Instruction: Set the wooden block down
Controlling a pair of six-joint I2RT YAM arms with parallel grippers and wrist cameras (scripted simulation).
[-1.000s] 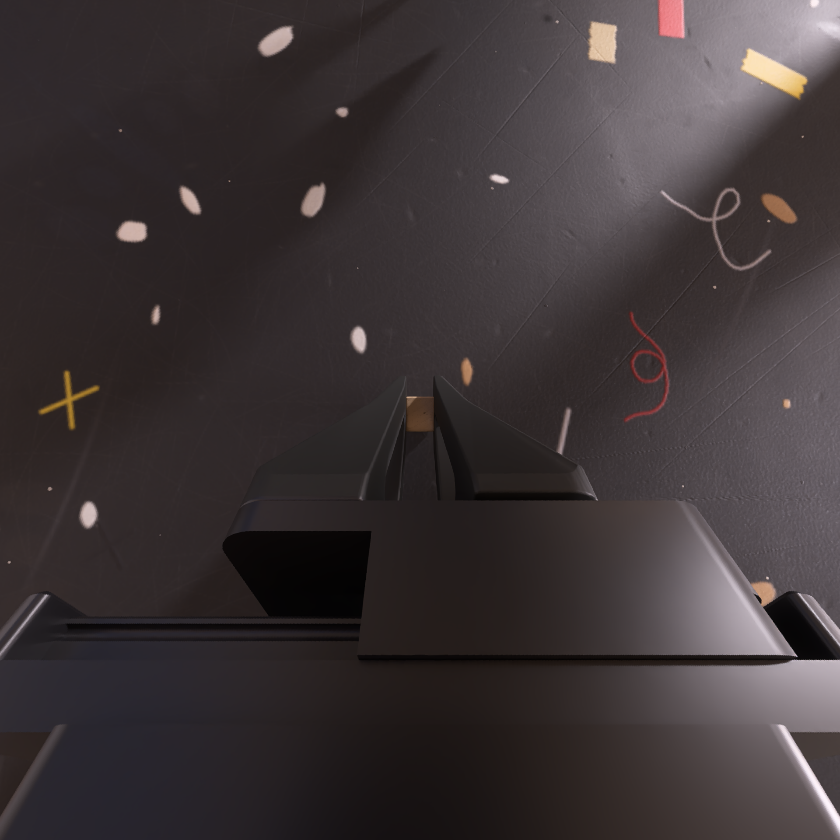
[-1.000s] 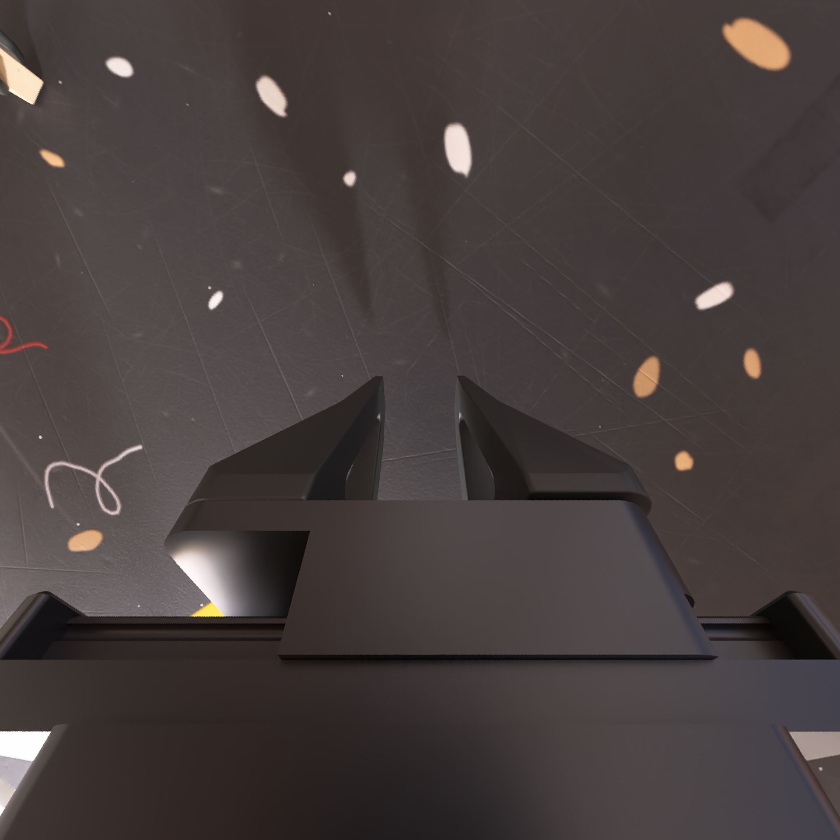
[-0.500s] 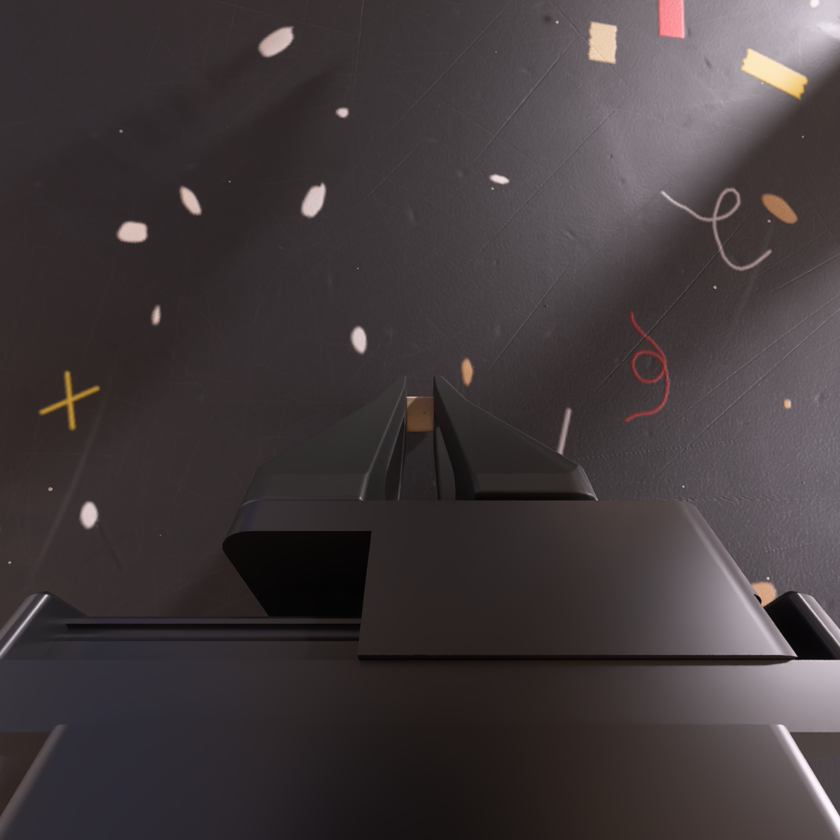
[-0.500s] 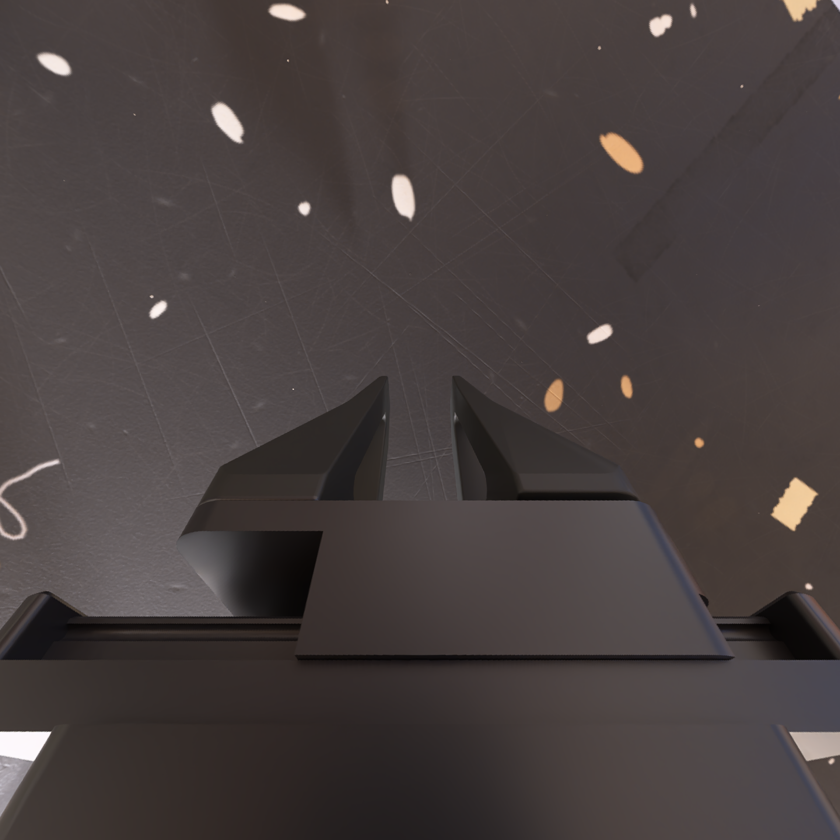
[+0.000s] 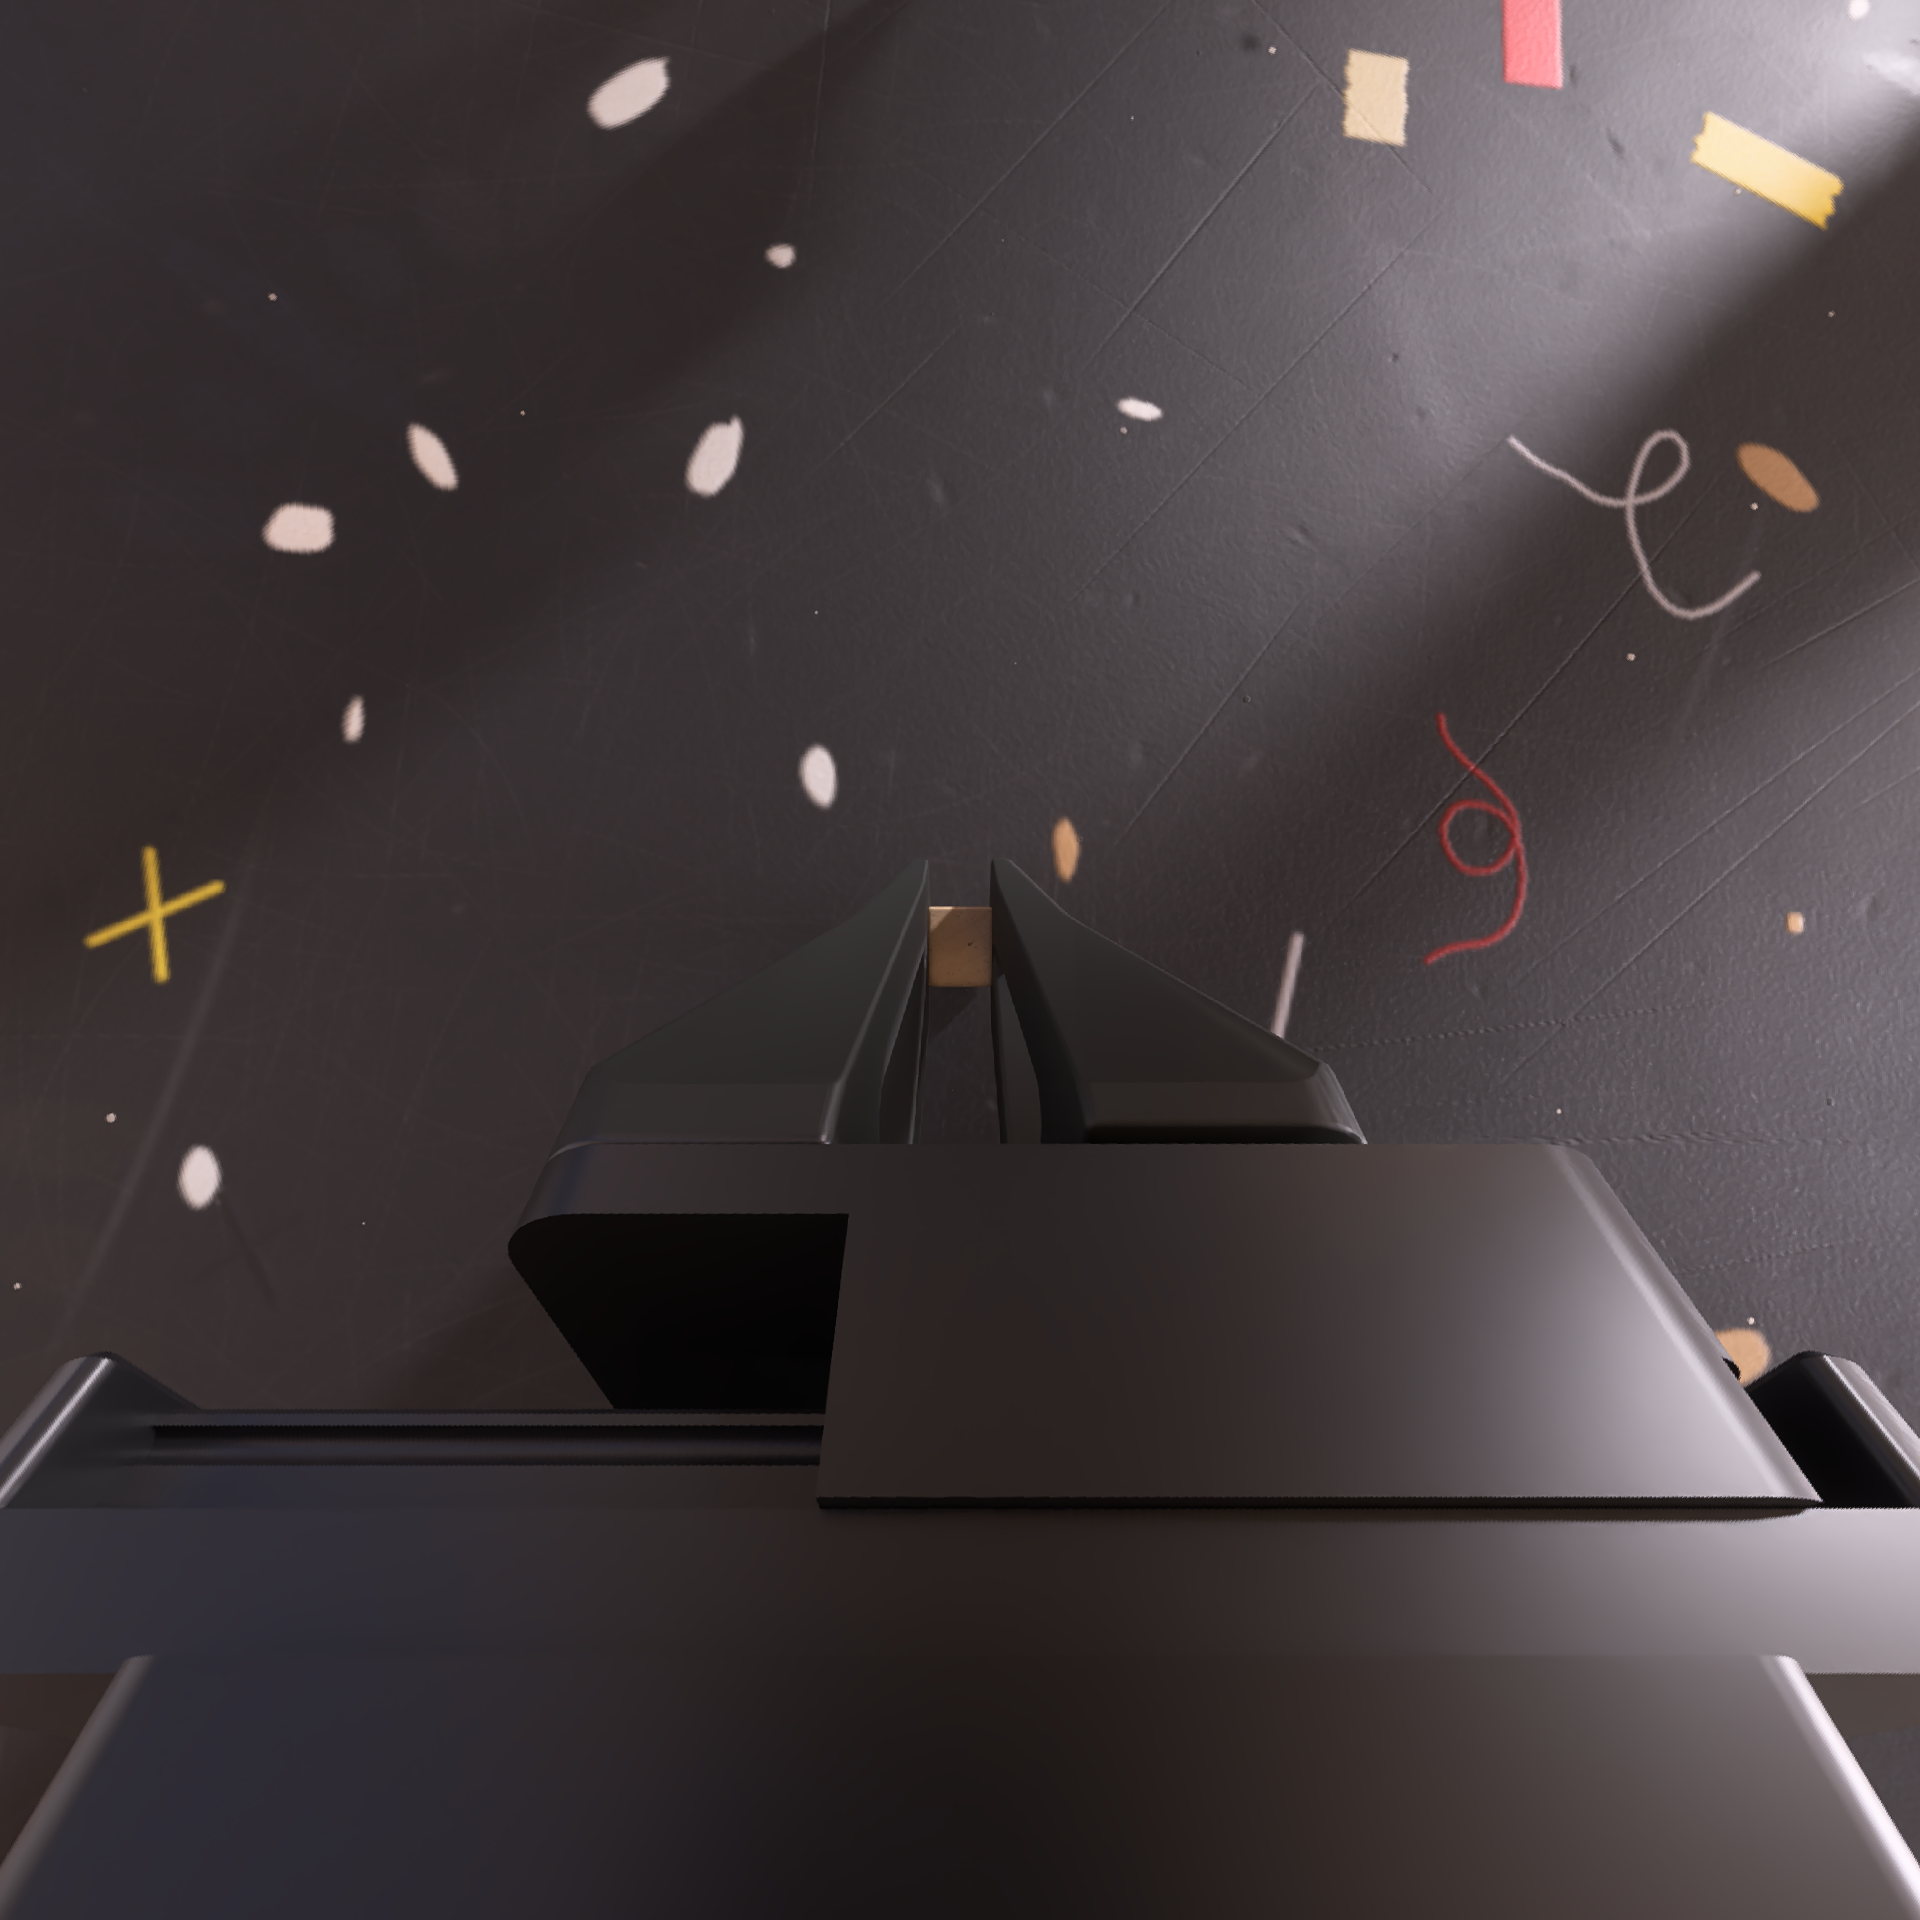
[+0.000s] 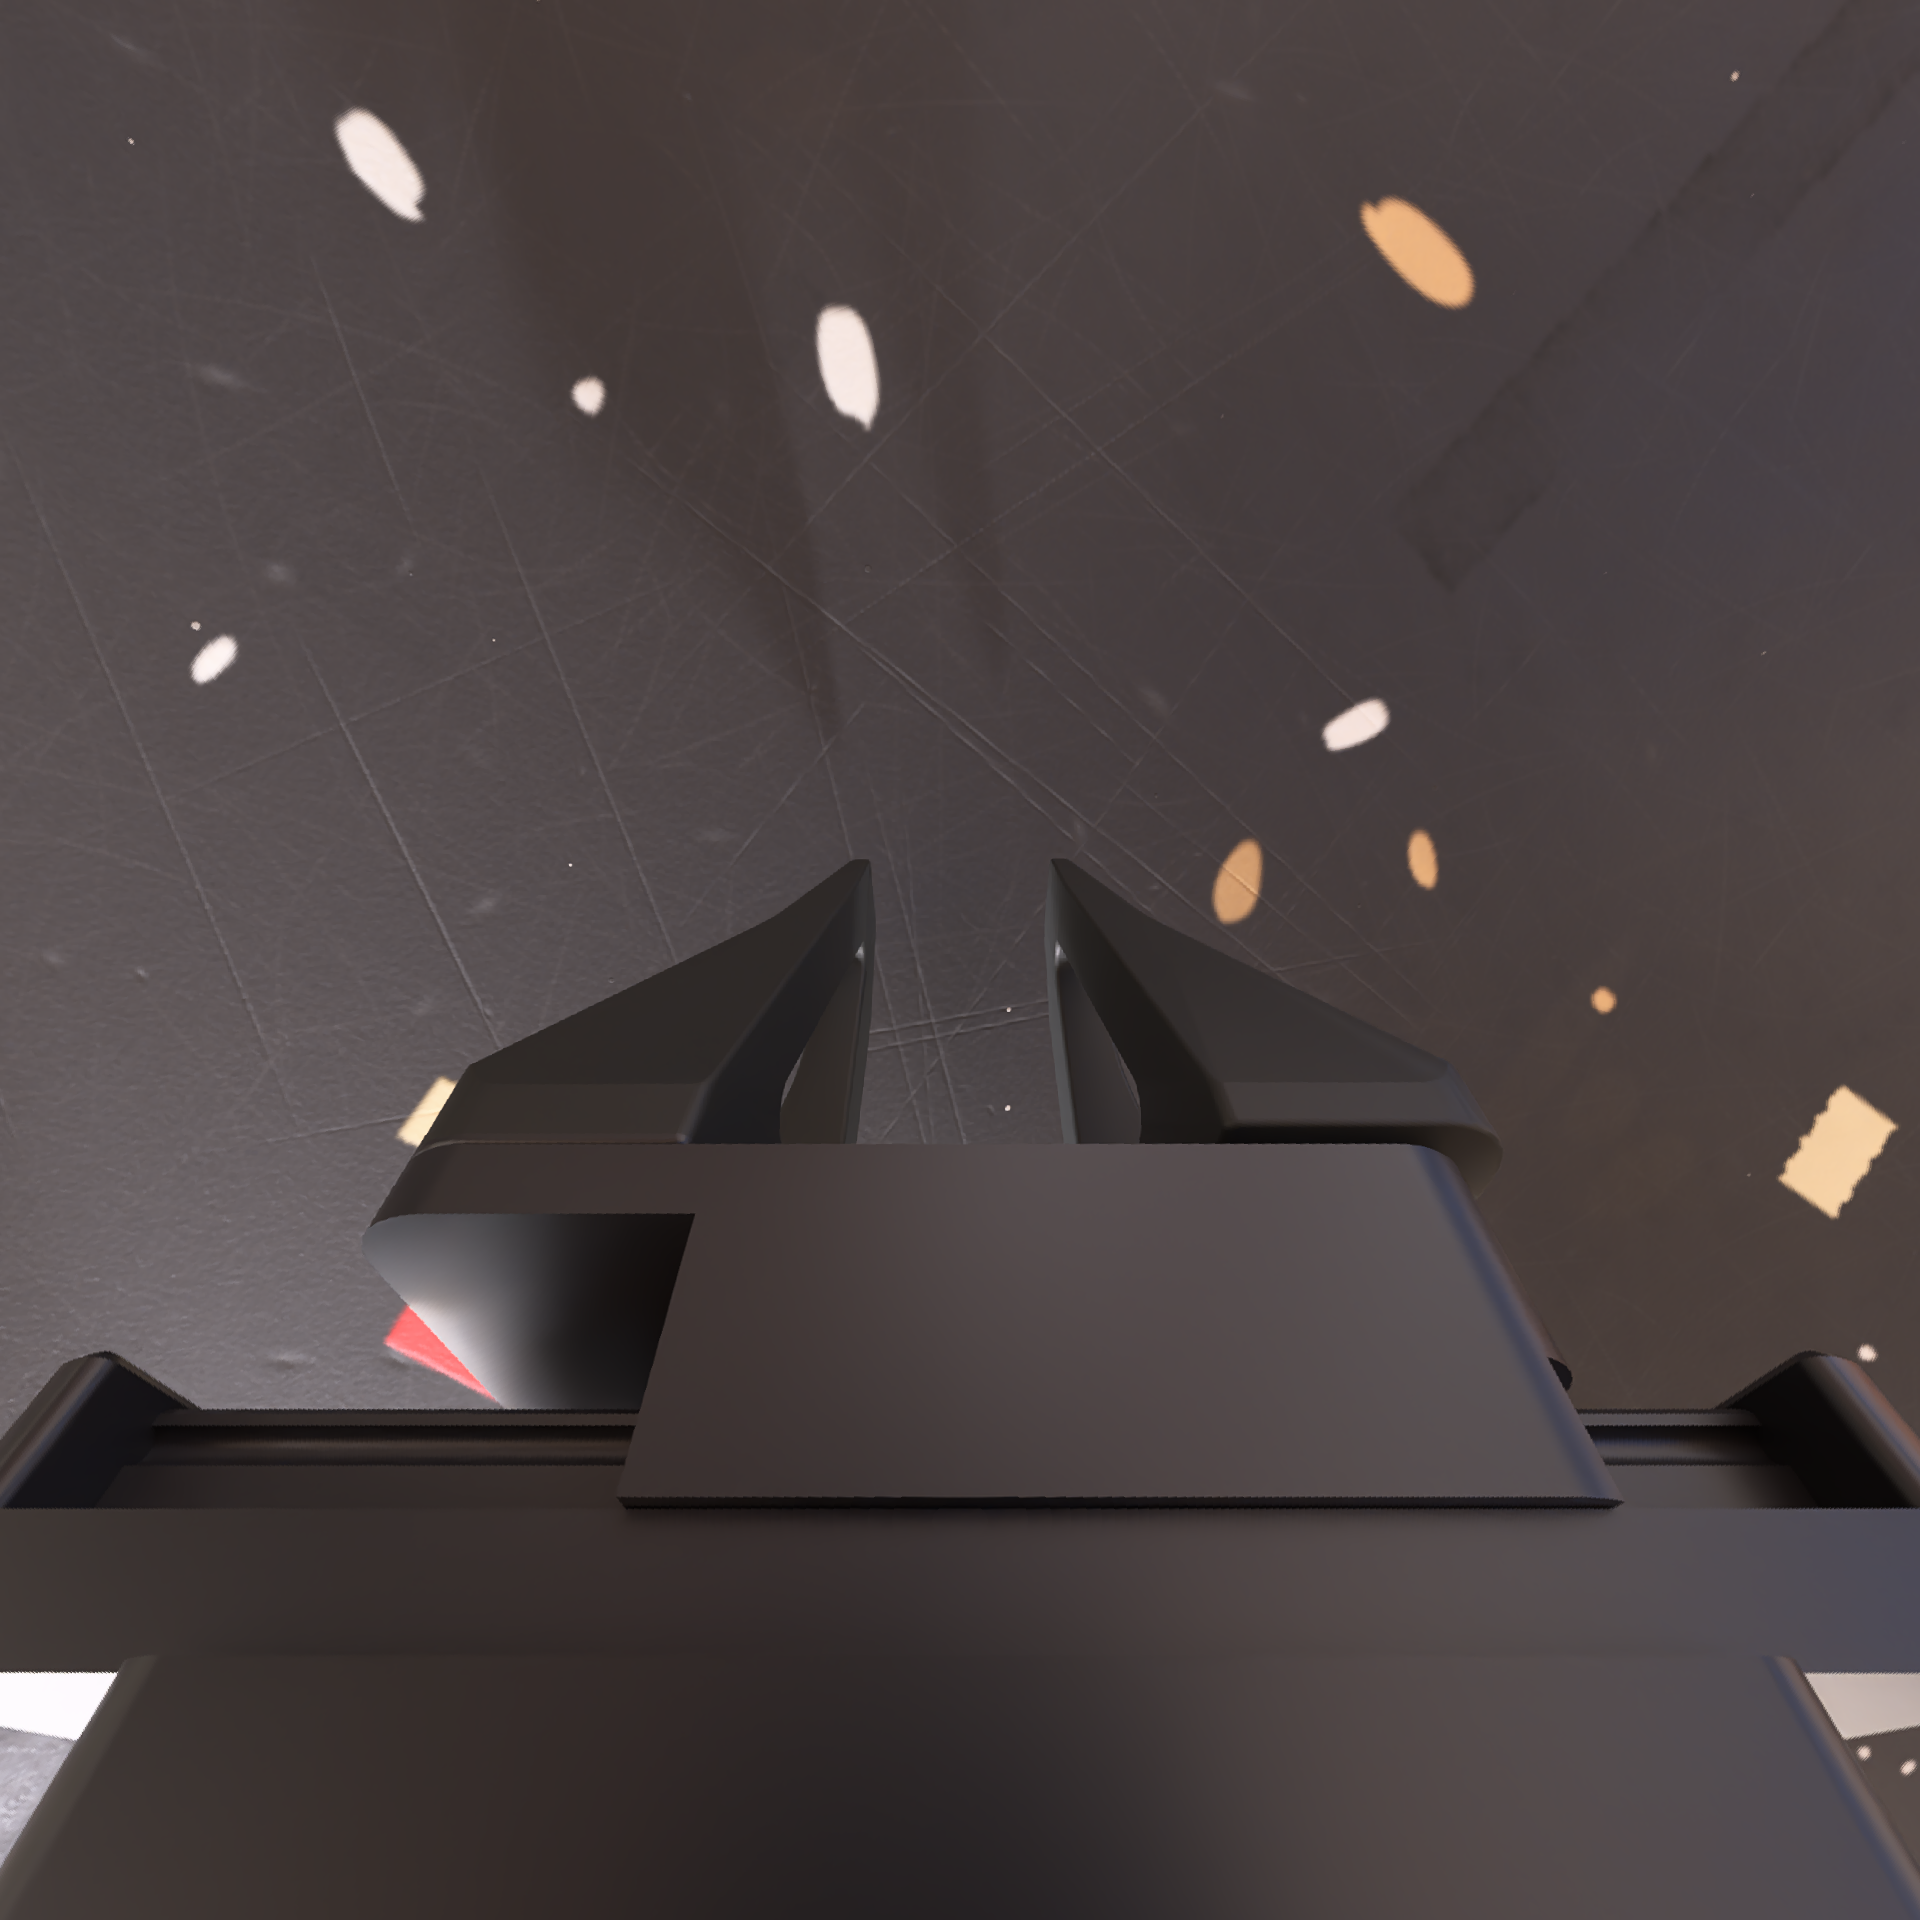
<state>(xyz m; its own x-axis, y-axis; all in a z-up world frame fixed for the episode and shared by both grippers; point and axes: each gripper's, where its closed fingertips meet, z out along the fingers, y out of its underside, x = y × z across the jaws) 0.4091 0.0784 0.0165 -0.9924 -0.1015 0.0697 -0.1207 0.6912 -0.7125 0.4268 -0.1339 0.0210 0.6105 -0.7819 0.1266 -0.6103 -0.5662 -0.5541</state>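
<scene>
Wooden block [image 5: 958, 945] pinched between the fingertips of the left gripper [image 5: 958, 914], pale tan face showing in the narrow slot. Sits right at the tip end of the jaws, touching both. Can't tell whether it's touching the tabletop [image 5: 935, 571] or hanging above it. No bench edge or corner visible in the left wrist view, so can't place it against those.

Nothing solid standing in the way near that gripper, just flat marks on the dark scratched surface: white oval specks like the one just up and left of the fingers [image 5: 818, 775], a small tan speck [image 5: 1065, 849] right beside the right finger, a thin pale streak [image 5: 1288, 982] off to the right. Farther right, a red squiggle [image 5: 1481, 842] and a grey squiggle [image 5: 1642, 520]. Yellow cross [image 5: 154, 914] well off to the left. Bits of tape at the top: beige [image 5: 1375, 97], red [image 5: 1531, 42], yellow [image 5: 1766, 169].

Right gripper [image 6: 958, 904] parted a fair bit, nothing between the jaws, only bare scratched tabletop in the gap. Around it, white and orange specks, e.g. an orange one [image 6: 1237, 880] just right of the fingers, plus a beige scrap [image 6: 1837, 1164] farther right and a red patch [image 6: 426, 1351] low on the left. Block not visible in that view.
</scene>
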